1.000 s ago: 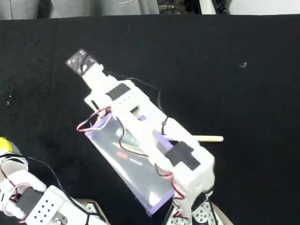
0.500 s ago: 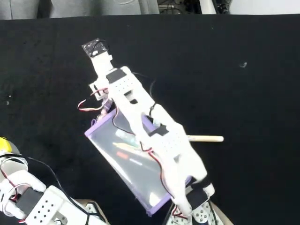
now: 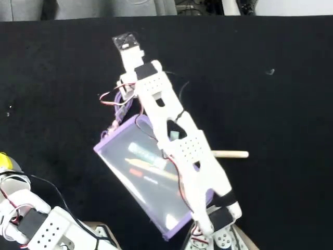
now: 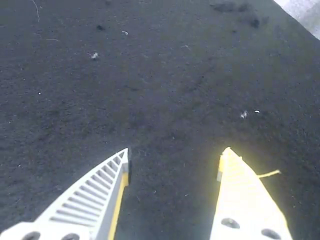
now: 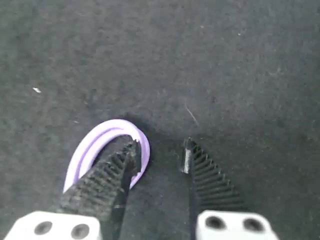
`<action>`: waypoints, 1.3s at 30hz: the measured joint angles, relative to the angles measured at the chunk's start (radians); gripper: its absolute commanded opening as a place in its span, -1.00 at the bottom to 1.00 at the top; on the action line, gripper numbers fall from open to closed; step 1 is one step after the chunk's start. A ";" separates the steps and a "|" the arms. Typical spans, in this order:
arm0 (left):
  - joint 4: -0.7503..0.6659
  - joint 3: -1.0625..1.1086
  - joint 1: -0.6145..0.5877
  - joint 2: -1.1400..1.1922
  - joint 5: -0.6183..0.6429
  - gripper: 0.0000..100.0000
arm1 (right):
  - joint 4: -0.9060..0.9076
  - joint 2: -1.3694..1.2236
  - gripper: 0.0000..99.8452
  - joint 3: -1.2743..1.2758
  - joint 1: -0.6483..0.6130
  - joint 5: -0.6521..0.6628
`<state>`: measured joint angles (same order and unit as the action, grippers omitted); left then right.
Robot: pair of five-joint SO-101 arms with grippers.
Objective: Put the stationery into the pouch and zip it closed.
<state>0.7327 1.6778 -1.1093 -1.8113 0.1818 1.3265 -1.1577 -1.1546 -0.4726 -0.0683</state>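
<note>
Pouch (image 3: 156,200): flat rectangle, clear glossy face, lilac edging, lying at an angle on the black cloth table (image 3: 281,104). Inside it are a yellow pencil (image 3: 151,169), a teal piece (image 3: 143,152) and a small red piece (image 3: 135,173). The right arm (image 3: 177,135) lies across the pouch's far side and hides one end of a pale wooden stick (image 3: 231,154), which is on the cloth just beside the pouch. Right gripper (image 5: 160,150): black ribbed fingers spread, pinching nothing. One tip overlaps a lilac loop (image 5: 102,131); can't tell if it's hooked. Left gripper (image 4: 175,155): white and yellow fingers spread, over bare cloth, well apart from the pouch.
</note>
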 measured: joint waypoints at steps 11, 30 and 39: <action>0.000 0.000 -0.003 0.000 0.000 -0.42 | 0.017 -0.035 -0.98 -0.021 0.002 0.000; 0.000 0.000 -0.003 0.000 0.000 -0.42 | 0.219 -0.083 -0.73 -0.195 -0.034 0.040; 0.000 0.000 -0.003 0.000 0.000 -0.42 | 0.219 -0.083 -0.40 -0.196 -0.064 0.041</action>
<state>0.7327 1.6778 -1.1124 -1.8113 0.1818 1.5459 -1.2405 -1.3510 -0.5370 -0.0269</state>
